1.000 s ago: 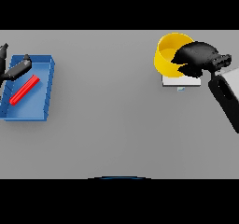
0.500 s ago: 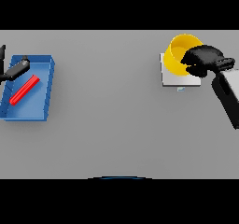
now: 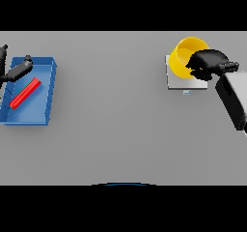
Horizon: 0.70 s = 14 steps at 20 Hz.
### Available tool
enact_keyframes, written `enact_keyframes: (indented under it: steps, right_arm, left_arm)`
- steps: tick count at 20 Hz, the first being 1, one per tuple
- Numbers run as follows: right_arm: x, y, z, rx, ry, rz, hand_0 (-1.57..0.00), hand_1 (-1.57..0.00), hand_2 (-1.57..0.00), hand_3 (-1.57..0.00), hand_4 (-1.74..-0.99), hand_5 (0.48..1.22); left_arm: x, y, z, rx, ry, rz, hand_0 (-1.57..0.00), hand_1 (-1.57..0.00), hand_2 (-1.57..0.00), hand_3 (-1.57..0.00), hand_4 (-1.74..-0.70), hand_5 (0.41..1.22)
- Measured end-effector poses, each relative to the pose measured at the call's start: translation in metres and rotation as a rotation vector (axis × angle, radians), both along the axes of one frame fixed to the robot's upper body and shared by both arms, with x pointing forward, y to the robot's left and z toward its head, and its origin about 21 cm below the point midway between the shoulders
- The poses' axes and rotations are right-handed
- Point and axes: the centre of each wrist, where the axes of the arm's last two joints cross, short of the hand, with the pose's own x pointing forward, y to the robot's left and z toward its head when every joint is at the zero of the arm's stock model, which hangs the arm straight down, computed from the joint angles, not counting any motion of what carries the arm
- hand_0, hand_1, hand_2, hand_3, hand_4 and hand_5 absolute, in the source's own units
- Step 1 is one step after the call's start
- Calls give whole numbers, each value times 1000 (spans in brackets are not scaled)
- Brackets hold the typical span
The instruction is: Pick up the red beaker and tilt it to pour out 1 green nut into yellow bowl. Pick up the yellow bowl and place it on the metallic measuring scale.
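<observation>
The middle of the desk [image 3: 116, 129] lies bare from near edge to far. On the left a blue tray [image 3: 46, 103] stands in the way; on the right, the measuring scale [image 3: 179, 82] carrying the yellow bowl [image 3: 185, 57].

The counter [image 3: 116, 129] is a flat, matt grey with no grain or shine. The bowl [image 3: 185, 54] looks like smooth yellow plastic, evenly coloured. The scale [image 3: 181, 81] under it has a pale, dull metallic top. The tray [image 3: 34, 115] looks like smooth blue plastic, and the beaker [image 3: 25, 93] lying in it like plain red plastic. The right robot hand [image 3: 208, 64] is matt black.
</observation>
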Motion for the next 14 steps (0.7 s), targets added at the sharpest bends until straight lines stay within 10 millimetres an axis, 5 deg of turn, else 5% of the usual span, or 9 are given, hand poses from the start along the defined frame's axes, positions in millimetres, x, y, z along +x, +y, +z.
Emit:
enact_keyframes:
  steps: [1, 2, 4, 7, 14]
  right_arm:
    - [1, -1, -2, 6, 8, -14, -1543, -1443, -1496, -1022, -1659, 1221]
    - [0, -1, -4, 10, 24, -19, -1525, -1350, -1348, -907, -1596, 1134]
    - [2, 0, -4, 22, 35, -34, -975, -866, -954, -762, -1504, 983]
    - [3, -2, -5, 22, 54, -37, -499, -443, -597, -635, -1425, 851]
    - [7, 0, -2, 3, 86, 18, -104, -92, -207, -413, -1336, 741]
  left_arm:
    - [1, -1, 0, -1, 0, -2, 1, 1, 1, 1, -813, 745]
    - [1, 0, 1, 3, 2, -3, 1, 1, 1, 1, -812, 745]
    - [1, -2, -3, 0, 13, -2, 1, 1, 1, 1, -815, 744]
    - [3, -1, -4, 2, 14, 3, 1, 1, 1, 1, -805, 740]
    - [8, -3, -7, 0, 12, 8, 1, 1, 1, 1, -812, 734]
